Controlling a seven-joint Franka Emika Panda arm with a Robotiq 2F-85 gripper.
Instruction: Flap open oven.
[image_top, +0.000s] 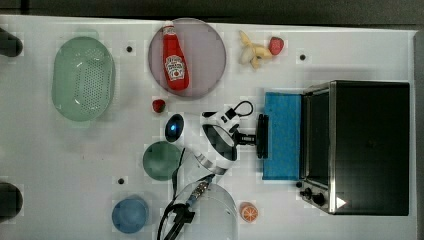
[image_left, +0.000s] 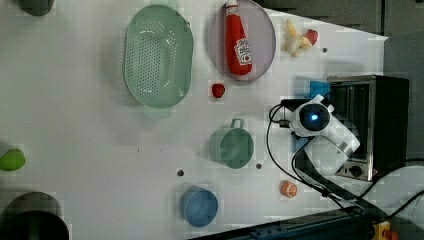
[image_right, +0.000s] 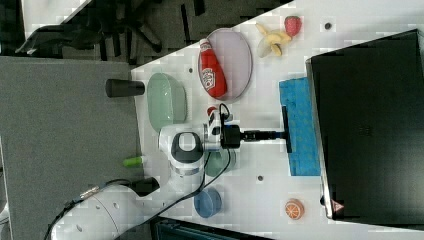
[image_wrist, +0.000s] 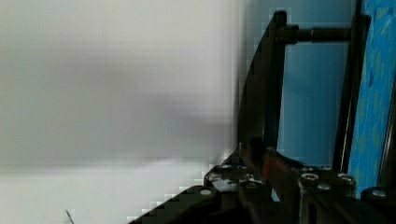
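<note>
— why so low at the oven?

— its blue door already lies flat in front of it — my pincer is closed on the bar handle at the door's outer edge, so it can't swing back.

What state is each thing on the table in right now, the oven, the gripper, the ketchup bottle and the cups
oven: door flapped down flat, cavity open.
gripper: closed on the door's handle bar.
ketchup bottle: lying on its side on the round plate.
colander: upright, empty.
green cup: upright, mouth up.
blue cup: upright, mouth up.
banana: peeled.
</note>
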